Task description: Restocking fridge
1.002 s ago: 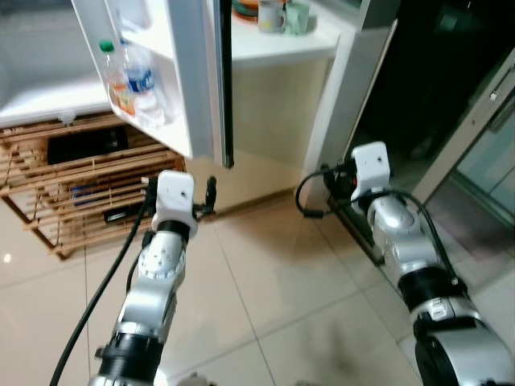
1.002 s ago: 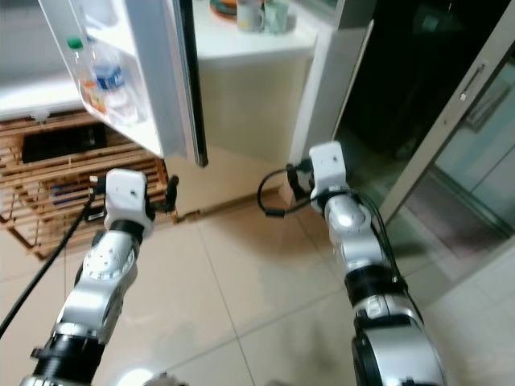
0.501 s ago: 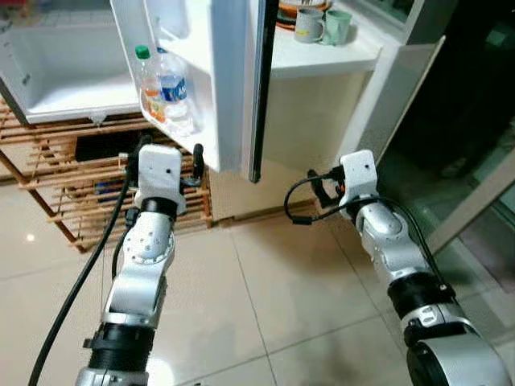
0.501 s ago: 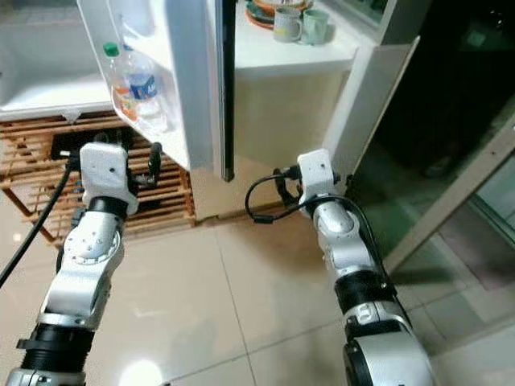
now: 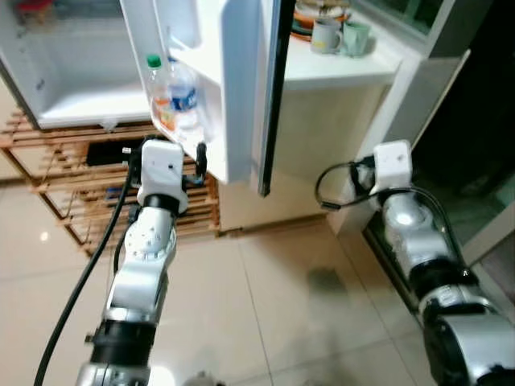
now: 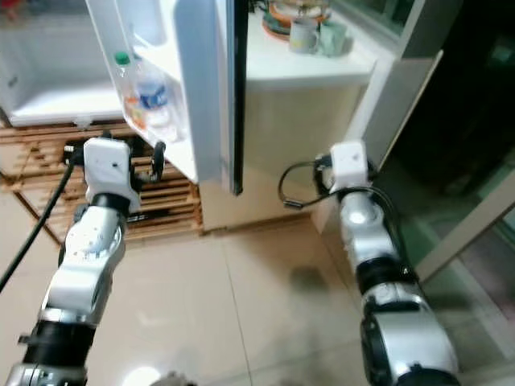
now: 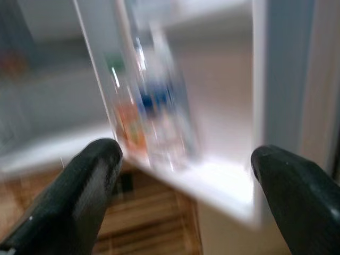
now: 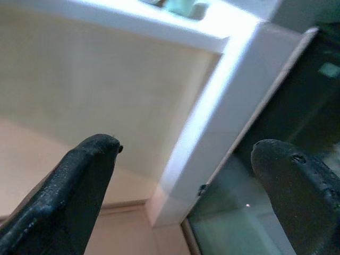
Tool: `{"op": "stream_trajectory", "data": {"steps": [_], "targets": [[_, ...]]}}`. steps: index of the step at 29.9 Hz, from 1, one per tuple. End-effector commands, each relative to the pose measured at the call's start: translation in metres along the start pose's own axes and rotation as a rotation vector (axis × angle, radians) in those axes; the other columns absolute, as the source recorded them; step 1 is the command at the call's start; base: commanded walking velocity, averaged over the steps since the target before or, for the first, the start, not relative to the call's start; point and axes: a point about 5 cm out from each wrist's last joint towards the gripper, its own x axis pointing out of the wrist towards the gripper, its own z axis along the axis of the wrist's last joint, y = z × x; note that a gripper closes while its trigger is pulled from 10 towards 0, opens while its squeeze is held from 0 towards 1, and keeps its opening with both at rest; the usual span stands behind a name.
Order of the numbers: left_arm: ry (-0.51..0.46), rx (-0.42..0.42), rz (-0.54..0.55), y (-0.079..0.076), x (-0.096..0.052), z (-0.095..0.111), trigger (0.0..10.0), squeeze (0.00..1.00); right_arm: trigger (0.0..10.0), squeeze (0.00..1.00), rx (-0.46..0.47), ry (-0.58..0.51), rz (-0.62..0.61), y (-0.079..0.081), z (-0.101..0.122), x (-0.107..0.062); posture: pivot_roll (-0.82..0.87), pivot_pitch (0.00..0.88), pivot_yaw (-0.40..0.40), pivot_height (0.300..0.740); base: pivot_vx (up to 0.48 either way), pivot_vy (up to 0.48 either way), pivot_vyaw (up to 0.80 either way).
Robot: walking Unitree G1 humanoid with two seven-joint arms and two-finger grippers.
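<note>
The white fridge door point(image 5: 241, 88) stands open. Its lower shelf holds a green-capped bottle point(image 5: 158, 95) with orange drink and a clear water bottle point(image 5: 187, 100) with a blue label. My left gripper point(image 5: 163, 151) is raised just below and in front of that shelf. It is open, its fingers point(image 7: 90, 180) are wide apart, and the blurred bottles point(image 7: 154, 117) lie ahead between them. My right gripper point(image 8: 183, 151) is open and holds nothing. It points at the beige counter side and a white panel point(image 8: 212, 122).
The fridge's white inner compartment point(image 5: 72, 96) is at the upper left, above a wooden slatted rack point(image 5: 48, 165). A white counter point(image 5: 338, 68) carries mugs point(image 5: 339, 36) and plates. A dark doorway with a glass door point(image 5: 483, 201) lies to the right. Below is tiled floor point(image 5: 265, 322).
The camera view has shifted. My left gripper has risen from below the door's bottom edge to the door shelf with the bottles. My right arm now sits further right, by the white panel.
</note>
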Motion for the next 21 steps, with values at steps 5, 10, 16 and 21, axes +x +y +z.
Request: {"op": "stream_trajectory", "data": {"steps": [5,10,16,21], "targets": [[0.325,-0.008,-0.08,-0.007,-0.011,-0.054,10.0,0.0,10.0,0.0,0.009,-0.01,0.014,0.012,0.029,0.013,0.0,0.0,-0.038,0.74,0.0,0.0,0.0],[0.281,-0.016,-0.058,0.003,-0.019,-0.051,10.0,0.0,10.0,0.0,0.018,-0.055,0.115,0.041,0.058,0.018,0.06,0.0,-0.085,0.74,0.0,0.0,0.0],[0.026,-0.002,-0.073,-0.003,-0.025,-0.011,10.0,0.0,10.0,0.0,0.041,-0.099,0.203,0.056,0.036,0.007,0.05,0.0,-0.086,0.74,0.0,0.0,0.24],[-0.053,0.047,-0.098,-0.013,-0.026,0.004,10.0,0.0,10.0,0.0,0.066,-0.047,0.226,0.062,0.004,-0.004,0.03,0.0,-0.07,0.74,0.089,0.0,0.68]]}}
